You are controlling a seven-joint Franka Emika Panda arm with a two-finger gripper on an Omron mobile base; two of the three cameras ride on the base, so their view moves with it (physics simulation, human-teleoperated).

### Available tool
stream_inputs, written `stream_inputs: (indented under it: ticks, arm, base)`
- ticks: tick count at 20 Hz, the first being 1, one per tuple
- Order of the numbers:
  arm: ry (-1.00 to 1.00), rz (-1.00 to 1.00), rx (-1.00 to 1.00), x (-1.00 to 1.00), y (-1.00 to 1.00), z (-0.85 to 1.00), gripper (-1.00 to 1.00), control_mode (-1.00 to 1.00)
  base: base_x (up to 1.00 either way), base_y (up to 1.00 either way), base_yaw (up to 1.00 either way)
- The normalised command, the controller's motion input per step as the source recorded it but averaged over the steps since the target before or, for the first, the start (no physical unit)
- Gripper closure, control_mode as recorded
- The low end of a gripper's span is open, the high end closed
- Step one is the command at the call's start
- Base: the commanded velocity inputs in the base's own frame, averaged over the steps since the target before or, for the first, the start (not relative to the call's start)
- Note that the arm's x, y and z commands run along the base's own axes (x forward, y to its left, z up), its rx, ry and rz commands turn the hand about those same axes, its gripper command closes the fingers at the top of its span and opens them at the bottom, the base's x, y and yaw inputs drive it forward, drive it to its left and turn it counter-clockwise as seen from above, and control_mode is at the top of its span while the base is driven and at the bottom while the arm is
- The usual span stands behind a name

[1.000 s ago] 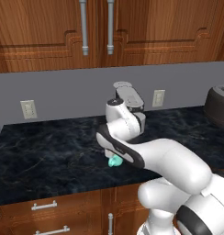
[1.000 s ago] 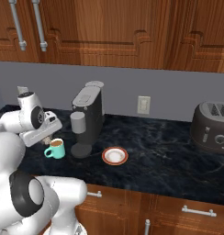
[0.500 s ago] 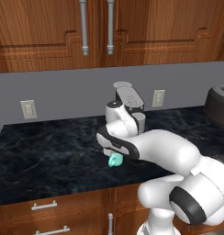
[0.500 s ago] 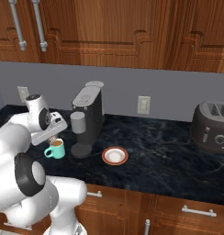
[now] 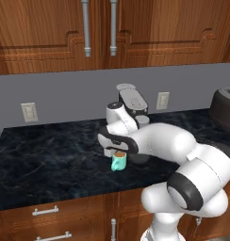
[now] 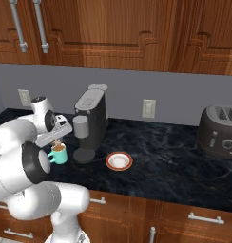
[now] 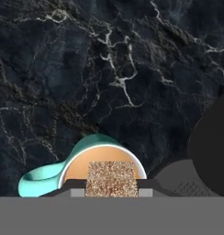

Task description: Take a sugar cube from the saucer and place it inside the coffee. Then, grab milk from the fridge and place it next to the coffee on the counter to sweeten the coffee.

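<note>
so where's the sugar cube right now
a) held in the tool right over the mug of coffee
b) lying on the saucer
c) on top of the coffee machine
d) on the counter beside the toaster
a: in the hand view the sugar cube sits pinched between the tool tips, directly above the brown coffee in the teal mug, while the saucer beside the coffee machine looks bare.

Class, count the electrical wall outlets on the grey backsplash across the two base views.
2. One outlet is on the wall at the counter's left end; the other outlet is right of the coffee machine. The arm could hide more.
</note>
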Motion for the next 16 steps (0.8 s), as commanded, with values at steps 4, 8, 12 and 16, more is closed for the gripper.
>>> stream_inputs:
  ticks: [4,8,12,16]
  arm:
    - [0.0,0.0,0.03,0.01,-0.01,0.0,-1.0,-1.0]
    - [0.01,0.0,0.02,0.0,0.0,0.06,-1.0,-1.0]
    - [-0.03,0.0,0.01,0.0,0.0,0.33,-1.0,-1.0]
    - [-0.11,-0.01,0.0,-0.06,0.0,0.45,-1.0,-1.0]
  base:
    - [0.0,0.0,0.0]
    - [0.0,0.0,0.0]
    - [0.0,0.0,0.0]
    - [0.0,0.0,0.0]
